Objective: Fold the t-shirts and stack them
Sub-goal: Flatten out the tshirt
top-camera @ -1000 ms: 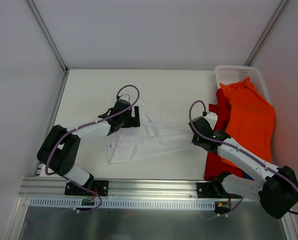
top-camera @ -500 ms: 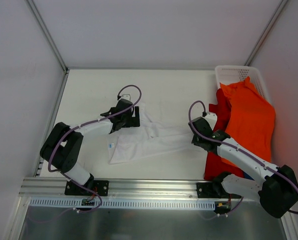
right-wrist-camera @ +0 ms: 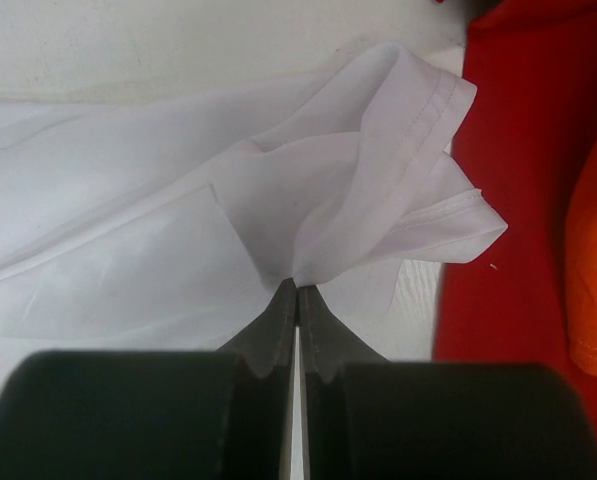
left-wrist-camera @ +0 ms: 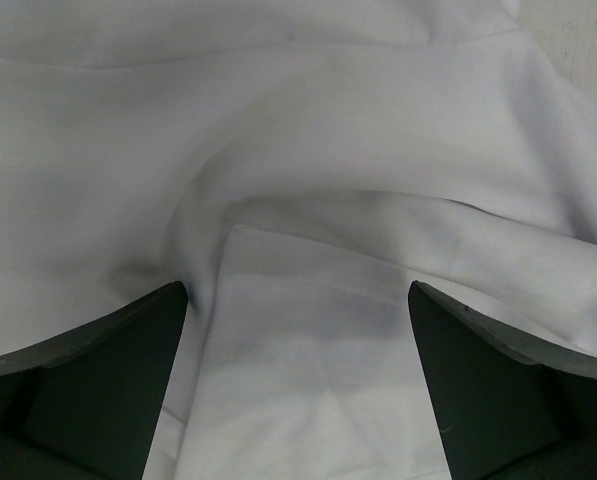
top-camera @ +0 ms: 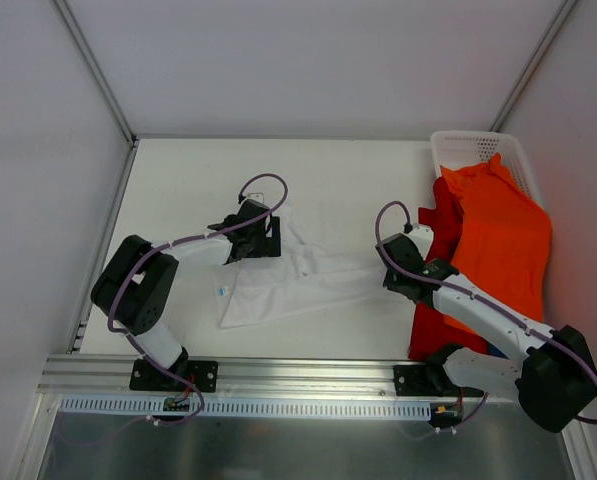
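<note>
white t-shirt [top-camera: 298, 275]: crumpled on worktop [top-camera: 178, 170], left of basket [top-camera: 443, 150] | right pincer [right-wrist-camera: 297, 285]: clamped on its basket-side hem | left pincer [left-wrist-camera: 298, 292]: spread wide over cloth farther from basket, holding nothing | risk: thin hem slips free if right pulls alone.

Bright even light, soft shadows (wrist foregrounds blurred)
</note>
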